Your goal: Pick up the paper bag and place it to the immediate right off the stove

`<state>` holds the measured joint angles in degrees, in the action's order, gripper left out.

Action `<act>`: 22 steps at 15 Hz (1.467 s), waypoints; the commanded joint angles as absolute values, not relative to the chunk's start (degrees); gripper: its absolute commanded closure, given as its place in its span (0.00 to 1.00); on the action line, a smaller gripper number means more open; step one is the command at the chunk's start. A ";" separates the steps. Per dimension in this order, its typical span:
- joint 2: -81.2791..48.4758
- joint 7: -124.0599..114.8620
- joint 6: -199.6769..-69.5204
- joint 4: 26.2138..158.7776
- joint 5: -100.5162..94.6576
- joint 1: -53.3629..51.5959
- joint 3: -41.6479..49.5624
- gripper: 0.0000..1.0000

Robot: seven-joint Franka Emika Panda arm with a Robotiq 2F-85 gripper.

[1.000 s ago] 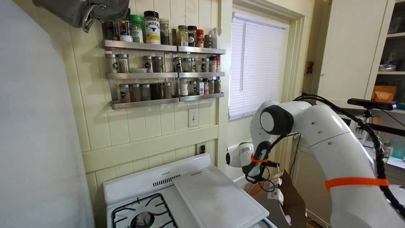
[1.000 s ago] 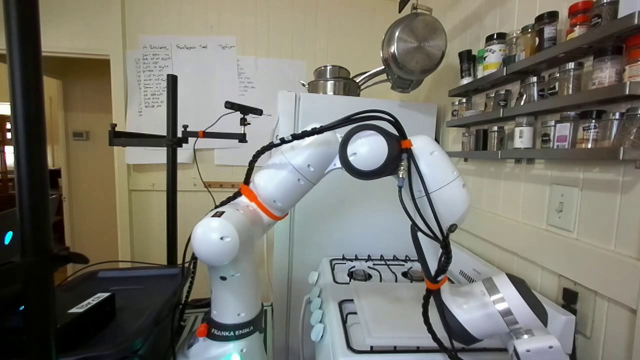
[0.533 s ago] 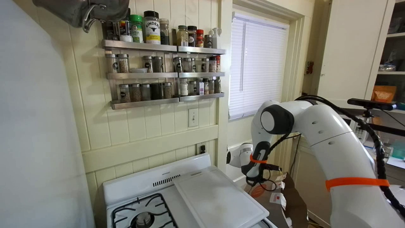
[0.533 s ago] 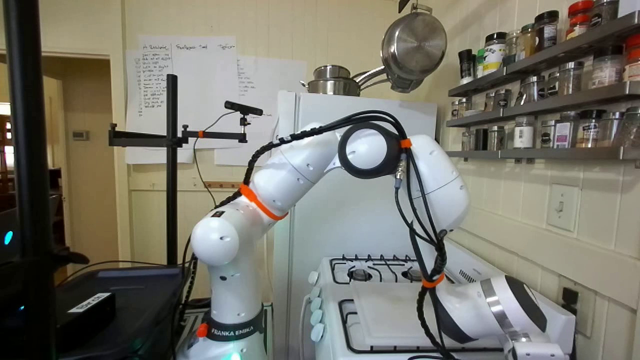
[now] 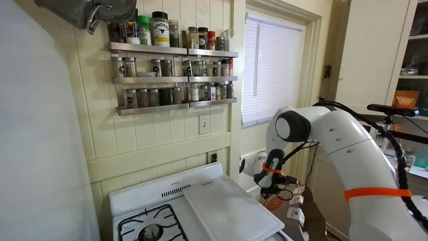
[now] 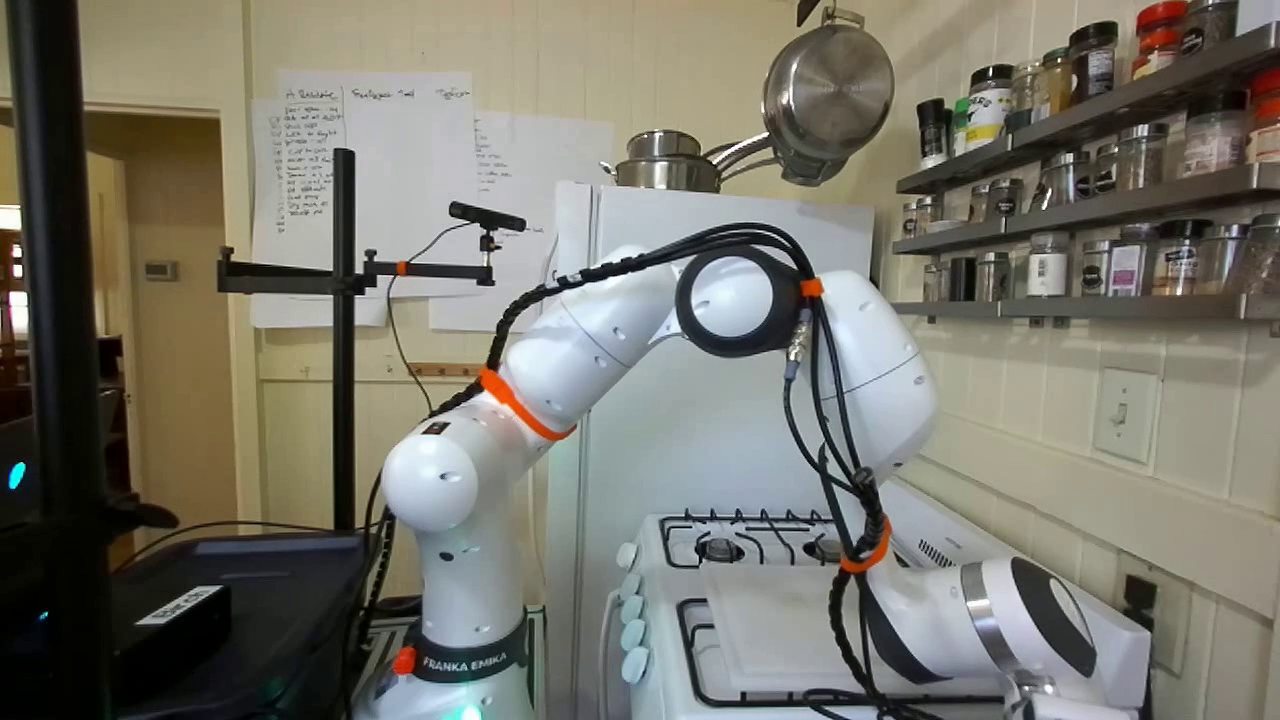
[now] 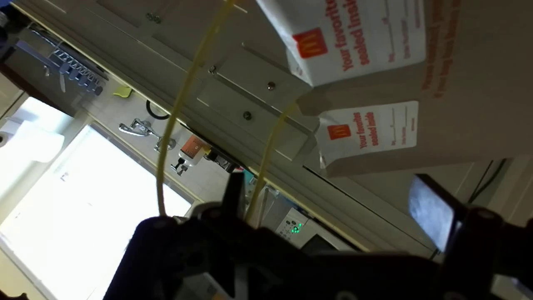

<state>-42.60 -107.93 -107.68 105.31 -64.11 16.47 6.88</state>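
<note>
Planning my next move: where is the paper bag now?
In an exterior view, the paper bag is at lower right, just right of the stove; the wrist view shows it at upper right.

Robot arm (image 6: 585,350) glossy white, smooth rounded segments, small grey recesses (image 5: 337,139). White disc (image 6: 731,302) framed by thick black ring (image 6: 786,298). Black cables (image 6: 650,258), part bundled in ribbed sleeve (image 5: 399,154); bright orange bands (image 6: 522,405); silver connector (image 6: 797,350). Polished metal band (image 6: 986,613) toward far end. Black collar (image 6: 468,662) reads "FRANKA EMIKA" in white; red-orange knob (image 6: 404,660) beside it. Tool (image 7: 335,200) black, inner face of one finger (image 7: 431,214) pale grey-blue.
</note>
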 commanded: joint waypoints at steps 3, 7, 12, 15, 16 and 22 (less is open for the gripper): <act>-41.87 -102.65 -113.28 106.11 -57.02 16.65 8.14 0.00; -41.82 -99.89 -116.83 106.06 -52.88 16.45 9.05 0.00; -42.05 -92.92 -119.09 105.76 -46.62 16.24 9.91 0.00; -42.30 -89.69 -119.41 105.52 -43.90 15.39 11.07 0.00; -42.30 -88.90 -119.60 105.43 -43.22 15.15 11.45 0.00; -41.75 -85.06 -120.94 105.06 -40.18 14.11 13.29 0.00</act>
